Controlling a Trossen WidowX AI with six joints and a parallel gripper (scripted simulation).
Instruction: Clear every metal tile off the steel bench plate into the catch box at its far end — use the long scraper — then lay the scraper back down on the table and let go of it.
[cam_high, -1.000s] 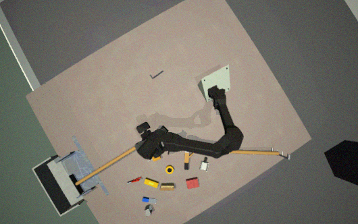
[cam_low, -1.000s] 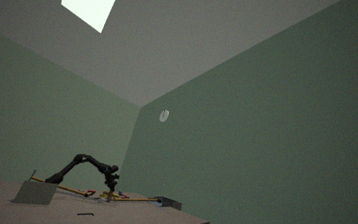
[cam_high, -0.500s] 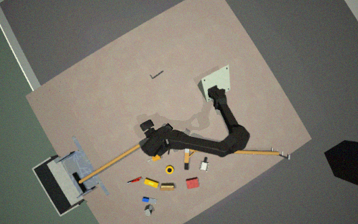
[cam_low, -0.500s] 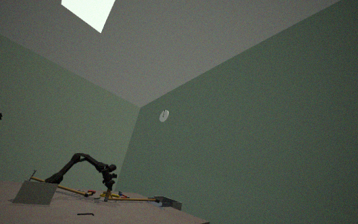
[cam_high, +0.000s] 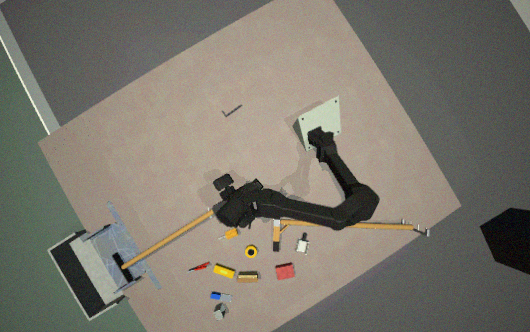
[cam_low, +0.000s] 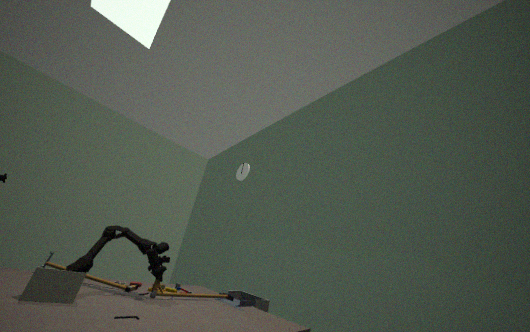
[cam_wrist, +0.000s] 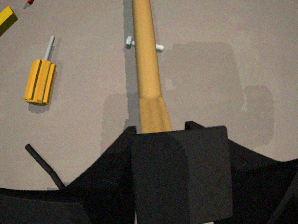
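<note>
My gripper (cam_high: 218, 212) (cam_low: 157, 284) (cam_wrist: 160, 131) is shut on the near end of the long scraper (cam_high: 170, 240) (cam_low: 195, 295) (cam_wrist: 147, 65). The wooden handle runs out from between the fingers, low over the table. The scraper's black head is about halfway along the bluish steel plate (cam_high: 106, 243), near the middle of its width. The catch box (cam_high: 91, 267) (cam_low: 256, 301) adjoins the plate's far end; part of its inside is black in shadow. I make out no separate metal tile on the plate; reflections and the head hide parts of it.
A second long wooden tool (cam_high: 385, 226) (cam_low: 100, 280) lies under the arm. An orange-handled screwdriver (cam_high: 231, 233) (cam_wrist: 40, 82), yellow ring (cam_high: 251, 251), red pliers (cam_high: 201, 266), yellow block (cam_high: 224, 271) and red block (cam_high: 285, 271) lie beside the scraper. A hex key (cam_high: 232, 110) (cam_low: 126, 317) lies apart.
</note>
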